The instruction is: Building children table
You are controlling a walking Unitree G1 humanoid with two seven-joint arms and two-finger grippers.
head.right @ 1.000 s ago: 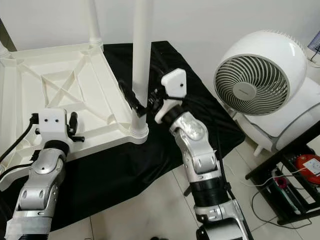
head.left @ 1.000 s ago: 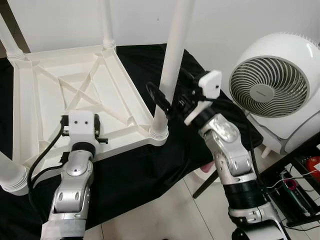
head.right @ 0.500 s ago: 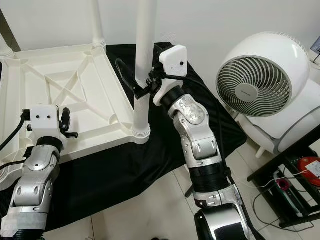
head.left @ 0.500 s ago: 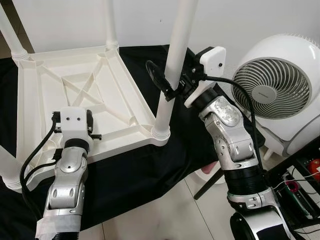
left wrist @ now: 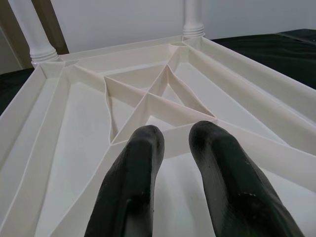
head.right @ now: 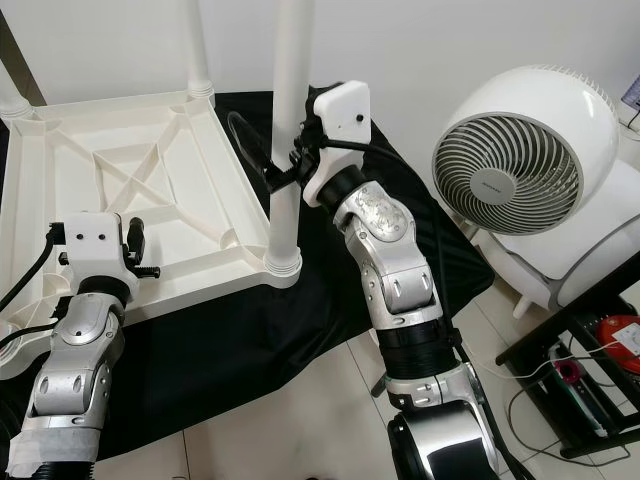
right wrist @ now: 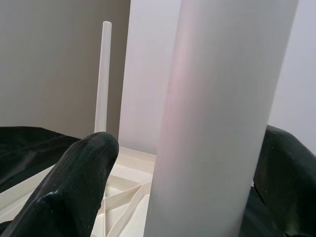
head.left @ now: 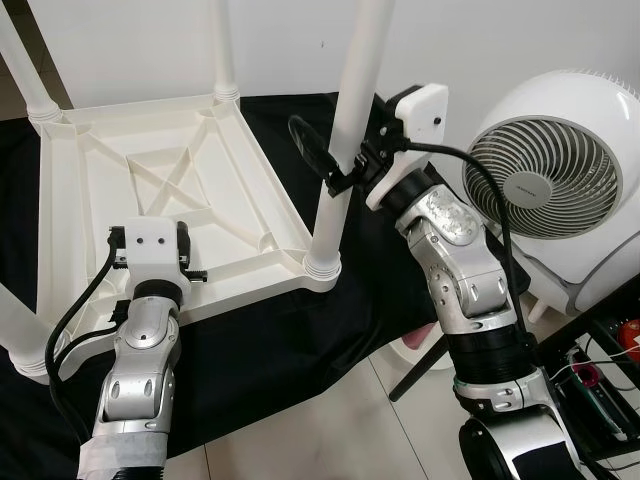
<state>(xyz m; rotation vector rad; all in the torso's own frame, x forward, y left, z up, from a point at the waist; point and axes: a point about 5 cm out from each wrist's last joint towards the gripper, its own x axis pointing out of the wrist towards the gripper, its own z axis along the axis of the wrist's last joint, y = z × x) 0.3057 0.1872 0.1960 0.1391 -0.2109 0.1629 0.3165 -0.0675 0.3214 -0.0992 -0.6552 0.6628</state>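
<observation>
Since a second ago the right gripper [head.left: 335, 165] has climbed from close to the foot of the nearest white plastic table leg [head.left: 345, 130] to a spot higher on that pole, and its black fingers [right wrist: 74, 182] now sit on either side of the leg, one each side; whether they press the plastic cannot be told. That leg stands upright in the corner socket of the upturned white plastic children's table top [head.left: 190, 195], the corner closest to the round white fan [head.left: 560, 170]. Other white legs [head.left: 222, 50] rise from the corners further from the fan. The table top lies ribbed side up on a black cloth [head.left: 260, 350], which spreads beneath it and out towards the fan. The left gripper [left wrist: 175, 140] hovers above the ribbed underside on the side of the table away from the fan, its two fingers slightly parted and holding nothing, pointing across the crossed ribs.
</observation>
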